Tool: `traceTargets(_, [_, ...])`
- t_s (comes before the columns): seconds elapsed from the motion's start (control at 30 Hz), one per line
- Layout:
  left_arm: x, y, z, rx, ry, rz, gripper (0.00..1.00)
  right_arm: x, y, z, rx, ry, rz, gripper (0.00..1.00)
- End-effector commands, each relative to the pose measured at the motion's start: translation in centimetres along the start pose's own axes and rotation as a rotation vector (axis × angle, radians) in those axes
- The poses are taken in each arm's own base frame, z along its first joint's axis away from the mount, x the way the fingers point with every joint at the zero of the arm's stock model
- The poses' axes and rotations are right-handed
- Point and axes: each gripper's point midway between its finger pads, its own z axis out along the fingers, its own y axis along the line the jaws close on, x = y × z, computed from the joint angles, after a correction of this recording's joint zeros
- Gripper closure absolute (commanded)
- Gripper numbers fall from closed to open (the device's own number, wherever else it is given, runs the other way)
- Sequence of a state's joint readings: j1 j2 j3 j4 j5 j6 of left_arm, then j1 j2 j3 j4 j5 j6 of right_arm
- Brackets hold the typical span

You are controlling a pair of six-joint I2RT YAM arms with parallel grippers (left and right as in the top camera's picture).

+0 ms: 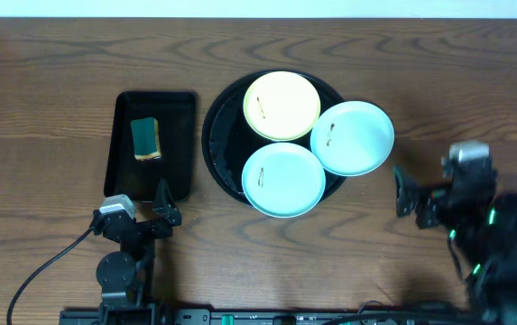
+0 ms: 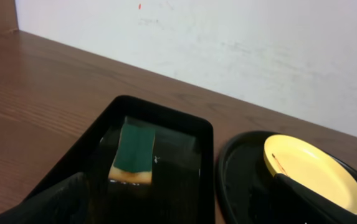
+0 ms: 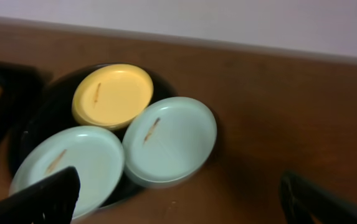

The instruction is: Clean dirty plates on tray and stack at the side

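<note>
A round black tray (image 1: 223, 144) holds three plates. The pale yellow plate (image 1: 281, 105) lies at the back, one mint-blue plate (image 1: 283, 179) at the front, and the other mint-blue plate (image 1: 353, 137) overhangs the tray's right rim. Each has a small brown smear. My left gripper (image 1: 161, 209) is open and empty, near the front of the rectangular tray. My right gripper (image 1: 406, 191) is open and empty, right of the plates. The right wrist view shows the yellow plate (image 3: 113, 95) and both mint-blue plates (image 3: 171, 139) (image 3: 75, 163).
A smaller rectangular black tray (image 1: 119, 149) left of the round tray holds a green and yellow sponge (image 1: 145, 138), which also shows in the left wrist view (image 2: 132, 153). Bare wood-grain tabletop (image 1: 50, 99) surrounds both trays. A black cable (image 1: 46, 266) runs at the front left.
</note>
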State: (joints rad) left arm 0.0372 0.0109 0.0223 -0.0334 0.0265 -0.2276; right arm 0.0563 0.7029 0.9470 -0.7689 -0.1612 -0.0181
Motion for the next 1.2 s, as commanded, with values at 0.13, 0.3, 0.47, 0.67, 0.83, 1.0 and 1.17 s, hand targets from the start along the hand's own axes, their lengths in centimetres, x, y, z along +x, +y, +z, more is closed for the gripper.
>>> traceTargets(0.13, [1.6, 0.6, 0.1, -0.020, 0.045, 0.019, 0.08, -5.8, 3.3, 1.7, -0.216, 0.254, 0.109, 0.01])
traceTargets(0.3, [1.6, 0.6, 0.1, -0.020, 0.045, 0.019, 0.08, -5.7, 7.3, 3.7, -0.454, 0.399, 0.328, 0.01])
traceTargets(0.47, [1.6, 0.6, 0.1, -0.020, 0.045, 0.019, 0.08, -1.9, 8.6, 6.4, -0.385, 0.569, 0.278, 0.01])
traceTargets(0.67, [1.6, 0.6, 0.1, -0.020, 0.045, 0.019, 0.08, 3.1, 8.7, 9.4, -0.081, 0.709, 0.240, 0.01])
traceTargets(0.83, [1.6, 0.6, 0.1, -0.020, 0.045, 0.019, 0.08, 4.8, 11.2, 10.8, -0.070, 0.756, 0.225, 0.01])
traceTargets(1.0, [1.6, 0.6, 0.1, -0.020, 0.045, 0.019, 0.08, 5.2, 11.9, 11.6, -0.079, 0.768, 0.211, 0.01])
traceTargets(1.17, [1.4, 0.6, 0.1, -0.022, 0.038, 0.019, 0.08, 5.6, 12.0, 12.0, -0.077, 0.780, 0.208, 0.01])
